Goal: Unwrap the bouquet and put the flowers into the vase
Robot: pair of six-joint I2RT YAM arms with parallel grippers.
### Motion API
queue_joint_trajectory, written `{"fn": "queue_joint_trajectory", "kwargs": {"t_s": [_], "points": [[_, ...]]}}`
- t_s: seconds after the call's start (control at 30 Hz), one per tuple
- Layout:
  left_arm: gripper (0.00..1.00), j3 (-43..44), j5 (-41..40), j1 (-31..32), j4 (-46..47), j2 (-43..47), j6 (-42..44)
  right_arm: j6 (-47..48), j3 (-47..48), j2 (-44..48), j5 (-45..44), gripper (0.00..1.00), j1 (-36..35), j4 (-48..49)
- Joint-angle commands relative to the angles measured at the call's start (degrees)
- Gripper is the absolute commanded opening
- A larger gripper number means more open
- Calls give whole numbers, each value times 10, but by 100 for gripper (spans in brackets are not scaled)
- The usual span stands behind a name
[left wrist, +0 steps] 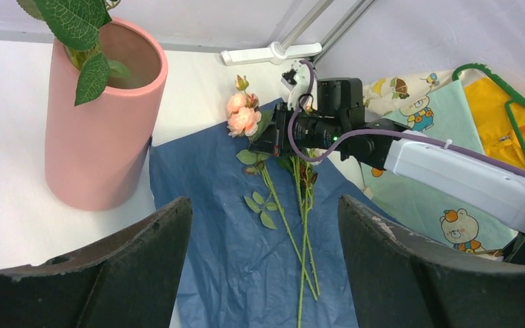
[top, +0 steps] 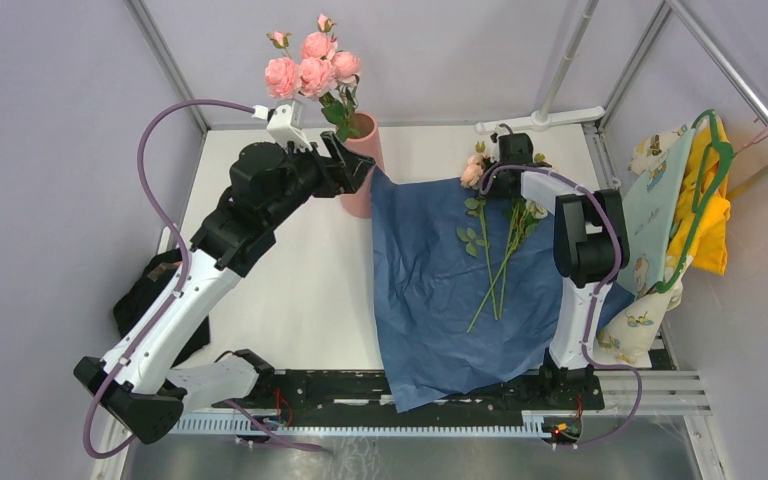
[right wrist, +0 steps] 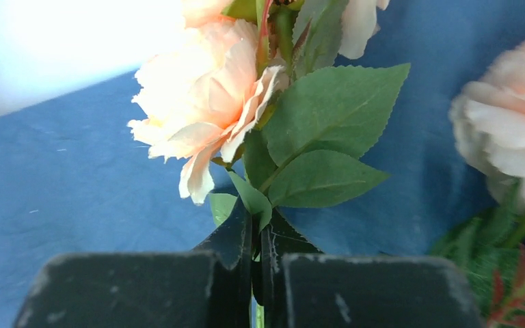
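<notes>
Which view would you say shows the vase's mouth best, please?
The left wrist view: the vase stands close, its open mouth plain. The top view shows it farther off, partly behind the left arm; the right wrist view misses it.

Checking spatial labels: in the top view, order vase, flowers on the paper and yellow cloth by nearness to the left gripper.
1. the vase, beside the left gripper.
2. the flowers on the blue paper, right of centre.
3. the yellow cloth, hanging far right.
</notes>
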State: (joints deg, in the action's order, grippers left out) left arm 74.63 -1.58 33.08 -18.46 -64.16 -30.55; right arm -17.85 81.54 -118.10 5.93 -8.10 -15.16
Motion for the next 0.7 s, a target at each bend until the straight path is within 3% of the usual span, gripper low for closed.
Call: {"fn": "queue_joint_trajectory", "kwargs": {"t_s": [0.0,0.2,0.43,0.67], "points": [[83,23,-14,0,1,14,0,-42,10,56,120,0,0,79],[83,23,-21,0,-2,20,3,-131,-51,111,239,0,0,232],[83,23,-24,0,-7,24,4,-218,-67,155,318,0,-2,389],[83,19,-35,0,-11,37,6,-290,19,178,347,0,-24,549]]}}
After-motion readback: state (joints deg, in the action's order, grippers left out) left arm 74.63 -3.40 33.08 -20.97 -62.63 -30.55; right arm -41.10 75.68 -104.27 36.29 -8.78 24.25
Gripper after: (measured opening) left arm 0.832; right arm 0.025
